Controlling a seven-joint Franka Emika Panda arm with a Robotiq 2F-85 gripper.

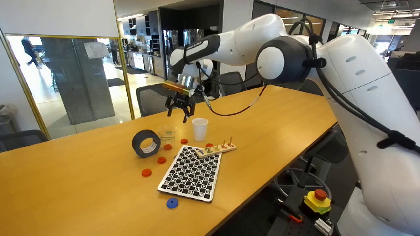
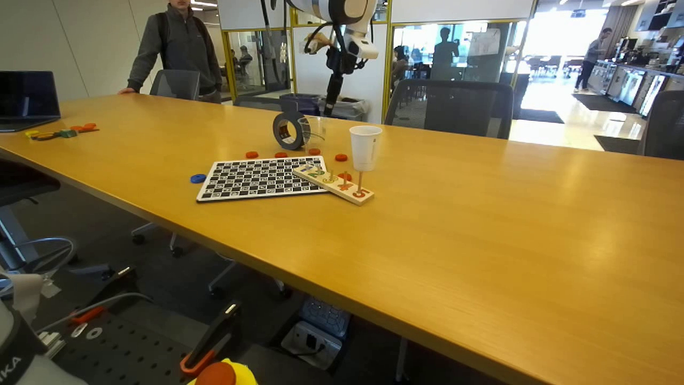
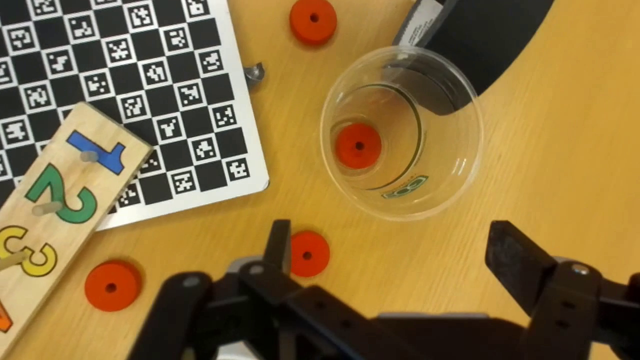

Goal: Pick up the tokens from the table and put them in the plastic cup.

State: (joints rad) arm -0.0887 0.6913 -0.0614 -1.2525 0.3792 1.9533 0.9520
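Robot jaws hang above the counter [image 1: 272, 131], spread wide and gripping nothing, probably ready for a pick. The clear cup [image 3: 402, 134] and the white cup [image 1: 199, 129] stand upright, mouths up to receive; the intended one is unsure, though one red token [image 3: 356, 155] seems inside the clear cup. Four other red tokens [image 1: 146, 172] and one blue token [image 1: 172, 203] lie flat and apart on the counter, likely to be pinched singly

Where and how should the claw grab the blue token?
By its round rim, probably straight down from above, since the blue token lies flat on the table. Closing the open claw parallel to the nearest edge of the checkered board should keep it off the board.
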